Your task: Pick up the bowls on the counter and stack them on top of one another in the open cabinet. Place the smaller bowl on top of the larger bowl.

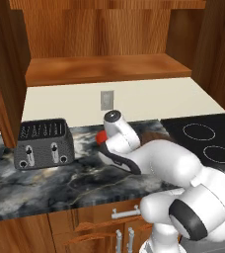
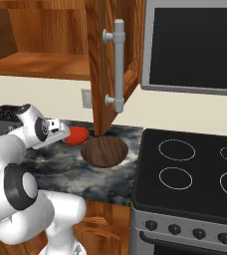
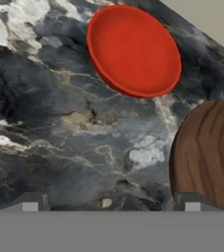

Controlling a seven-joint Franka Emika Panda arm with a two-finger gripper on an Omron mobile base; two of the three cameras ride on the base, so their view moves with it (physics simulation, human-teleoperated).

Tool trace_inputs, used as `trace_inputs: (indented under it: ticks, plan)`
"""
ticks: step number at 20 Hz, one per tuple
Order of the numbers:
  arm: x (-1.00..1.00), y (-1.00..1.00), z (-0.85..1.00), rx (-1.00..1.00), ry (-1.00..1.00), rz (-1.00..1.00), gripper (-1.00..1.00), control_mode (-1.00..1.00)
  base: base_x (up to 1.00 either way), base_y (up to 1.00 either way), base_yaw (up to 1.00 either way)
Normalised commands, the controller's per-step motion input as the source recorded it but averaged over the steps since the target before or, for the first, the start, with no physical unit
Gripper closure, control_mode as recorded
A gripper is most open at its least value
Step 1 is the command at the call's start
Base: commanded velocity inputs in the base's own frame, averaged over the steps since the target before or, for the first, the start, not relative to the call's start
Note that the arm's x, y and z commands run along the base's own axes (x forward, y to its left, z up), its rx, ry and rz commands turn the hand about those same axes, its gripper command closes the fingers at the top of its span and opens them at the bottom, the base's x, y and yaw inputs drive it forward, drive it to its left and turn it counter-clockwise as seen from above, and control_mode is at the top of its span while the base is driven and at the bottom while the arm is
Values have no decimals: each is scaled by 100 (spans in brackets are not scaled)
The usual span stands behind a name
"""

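Claw point(image 3: 111, 206) wide above counter point(image 3: 60, 128)

counter point(image 3: 60, 123): polished veined marble | larger bowl point(image 3: 210, 152): wood grain, matt | smaller bowl point(image 3: 133, 49): smooth red | cabinet point(image 1: 104, 69): wood grain

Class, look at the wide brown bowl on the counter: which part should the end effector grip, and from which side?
Probably the rim of the brown bowl, approached from above: it sits flat and shallow on the counter, with nothing else to pinch.
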Motion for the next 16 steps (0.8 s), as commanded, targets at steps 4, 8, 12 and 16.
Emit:
trace_inputs:
  ticks: [4,8,12,16]
  plan:
    - [33,3,-16,0,-1,0,-100,-100,0,0,0]
    - [32,5,-16,0,0,0,-100,-100,0,0,0]
    - [31,7,-15,0,0,0,-100,-100,0,0,0]
    - [31,8,-14,0,0,0,-100,-100,0,0,0]
